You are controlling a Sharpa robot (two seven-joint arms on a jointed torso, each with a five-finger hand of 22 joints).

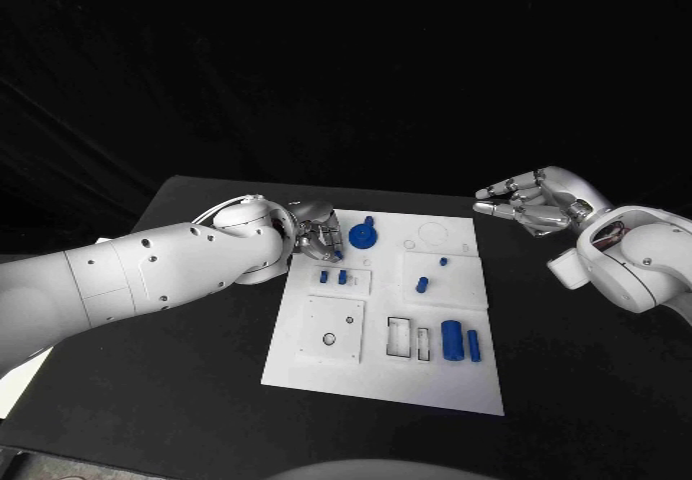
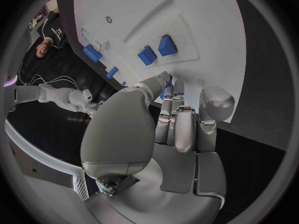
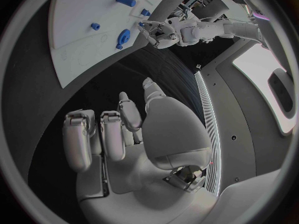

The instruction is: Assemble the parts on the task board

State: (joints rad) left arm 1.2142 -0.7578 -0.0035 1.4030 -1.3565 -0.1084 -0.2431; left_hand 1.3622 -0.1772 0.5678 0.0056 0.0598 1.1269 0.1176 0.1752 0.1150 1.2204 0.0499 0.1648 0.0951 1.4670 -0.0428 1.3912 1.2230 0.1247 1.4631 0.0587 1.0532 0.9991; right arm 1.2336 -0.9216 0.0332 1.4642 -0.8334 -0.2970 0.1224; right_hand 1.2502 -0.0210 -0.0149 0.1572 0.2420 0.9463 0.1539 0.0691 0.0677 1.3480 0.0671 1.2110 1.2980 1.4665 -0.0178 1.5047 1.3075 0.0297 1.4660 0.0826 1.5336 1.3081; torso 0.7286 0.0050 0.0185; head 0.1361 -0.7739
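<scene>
There the left hand (image 1: 313, 238) hung over the far left corner of the white board (image 1: 346, 380), fingers curled just beside the round blue part (image 1: 364, 236); whether it gripped anything could not be told. The right hand (image 1: 528, 203) hovered off the board's far right corner over the black table (image 1: 173, 400), fingers loosely bent, holding nothing.

Lab: black table (image 1: 173, 400), dark backdrop

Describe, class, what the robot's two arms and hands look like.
Both arms are smooth white shells with small dark holes. The left hand and right hand are silver metal, many-fingered, with rounded pale fingertip pads. Thin cables show at the right wrist.
</scene>
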